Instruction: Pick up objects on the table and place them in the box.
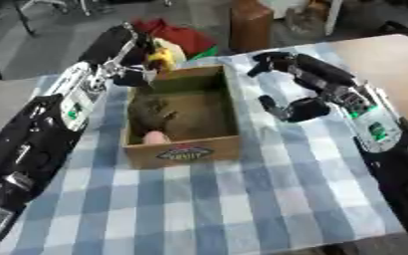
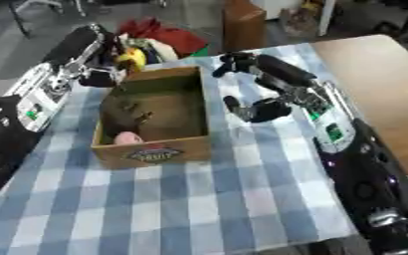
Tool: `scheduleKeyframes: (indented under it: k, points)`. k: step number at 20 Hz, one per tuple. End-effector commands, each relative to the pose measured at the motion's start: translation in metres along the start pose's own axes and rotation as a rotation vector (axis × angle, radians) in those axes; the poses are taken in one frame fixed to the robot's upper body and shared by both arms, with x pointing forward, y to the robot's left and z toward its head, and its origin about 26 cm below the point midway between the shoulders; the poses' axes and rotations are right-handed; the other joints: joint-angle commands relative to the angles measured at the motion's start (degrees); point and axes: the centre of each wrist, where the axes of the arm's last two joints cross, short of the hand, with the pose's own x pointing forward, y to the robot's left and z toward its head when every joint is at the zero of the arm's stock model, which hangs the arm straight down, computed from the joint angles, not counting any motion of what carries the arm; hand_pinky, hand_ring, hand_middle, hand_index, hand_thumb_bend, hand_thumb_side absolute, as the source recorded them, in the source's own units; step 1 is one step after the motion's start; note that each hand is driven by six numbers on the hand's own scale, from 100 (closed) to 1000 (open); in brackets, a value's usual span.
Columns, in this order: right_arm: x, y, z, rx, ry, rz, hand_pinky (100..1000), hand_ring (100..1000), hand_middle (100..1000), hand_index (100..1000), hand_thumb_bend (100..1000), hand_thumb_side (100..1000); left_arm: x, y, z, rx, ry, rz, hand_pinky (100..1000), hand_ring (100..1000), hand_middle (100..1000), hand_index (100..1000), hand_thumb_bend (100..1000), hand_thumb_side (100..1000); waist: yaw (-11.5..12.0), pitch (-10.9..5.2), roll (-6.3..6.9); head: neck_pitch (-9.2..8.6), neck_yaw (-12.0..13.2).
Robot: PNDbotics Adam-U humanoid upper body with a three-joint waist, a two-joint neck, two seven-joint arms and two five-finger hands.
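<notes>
Gripping yellow toy [image 1: 161, 56] — L hand [image 1: 136, 55], over box [image 1: 183, 152].

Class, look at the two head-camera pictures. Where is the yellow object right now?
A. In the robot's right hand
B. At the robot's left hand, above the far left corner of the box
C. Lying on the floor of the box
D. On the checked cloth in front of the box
B: the yellow object sits at the left hand over the far left corner of the wooden box, not inside it.
</notes>
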Motion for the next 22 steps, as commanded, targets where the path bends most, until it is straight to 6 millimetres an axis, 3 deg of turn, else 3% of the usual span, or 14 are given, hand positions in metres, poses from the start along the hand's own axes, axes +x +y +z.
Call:
scheduleKeyframes:
  k: [1,3,6,8,9,10,12,15,19,20,22]
  points:
    - [0.003,-0.012,-0.005,-0.014,-0.022,0.029,808,965,742,850,100,199,0.017,0.01,-0.008,-0.037,-0.103,-0.016,584,372,312,408,189,100,-0.2,-1.02,-0.1,-0.58,0.3]
    - [0.004,-0.012,-0.005,-0.014,-0.023,0.028,808,965,742,850,100,199,0.022,0.001,-0.008,-0.098,-0.155,-0.013,595,397,344,435,196,100,-0.3,-1.03,-0.08,-0.57,0.3]
    - [0.004,-0.012,-0.006,-0.01,-0.024,0.03,809,966,743,850,100,199,0.022,-0.01,-0.007,-0.185,-0.203,-0.015,647,535,536,619,252,100,-0.4,-1.04,-0.09,-0.58,0.3]
    - [0.003,-0.011,-0.005,-0.007,-0.024,0.03,809,967,743,851,100,204,0.018,-0.017,-0.006,-0.241,-0.222,-0.028,704,629,672,735,362,100,-0.4,-1.04,-0.09,-0.6,0.3]
    - [0.003,-0.011,-0.005,-0.007,-0.024,0.03,809,967,743,851,100,199,0.016,-0.02,-0.005,-0.267,-0.228,-0.035,727,676,735,782,426,135,-0.4,-1.04,-0.09,-0.62,0.3]
    - [0.003,-0.011,-0.005,-0.007,-0.024,0.03,809,967,743,850,100,201,0.014,-0.021,-0.005,-0.287,-0.232,-0.038,755,716,782,823,470,233,-0.4,-1.05,-0.1,-0.62,0.2]
    - [0.003,-0.012,-0.005,-0.01,-0.021,0.03,809,967,743,850,100,199,0.012,-0.017,-0.005,-0.307,-0.235,-0.028,787,758,834,862,523,321,-0.3,-1.03,-0.14,-0.67,0.2]
    - [0.002,-0.012,-0.004,-0.013,-0.017,0.03,809,967,742,850,100,199,0.012,0.0,-0.006,-0.292,-0.228,0.005,791,751,823,852,476,318,-0.1,-1.01,-0.23,-0.7,0.0]
    - [0.001,-0.012,-0.001,-0.015,-0.008,0.029,808,968,742,850,100,199,0.016,0.028,-0.001,-0.152,-0.206,0.08,747,636,653,738,311,154,0.5,-1.0,-0.4,-0.63,-0.2]
    - [0.001,-0.012,0.0,-0.016,-0.006,0.029,808,968,743,850,100,209,0.016,0.034,0.001,-0.111,-0.199,0.103,743,610,621,714,294,140,0.6,-1.01,-0.42,-0.6,-0.3]
    - [-0.001,-0.012,0.003,-0.021,0.006,0.028,808,968,743,850,100,199,0.016,0.043,0.008,-0.026,-0.178,0.162,729,571,555,674,161,136,1.4,-1.04,-0.66,-0.5,-0.9]
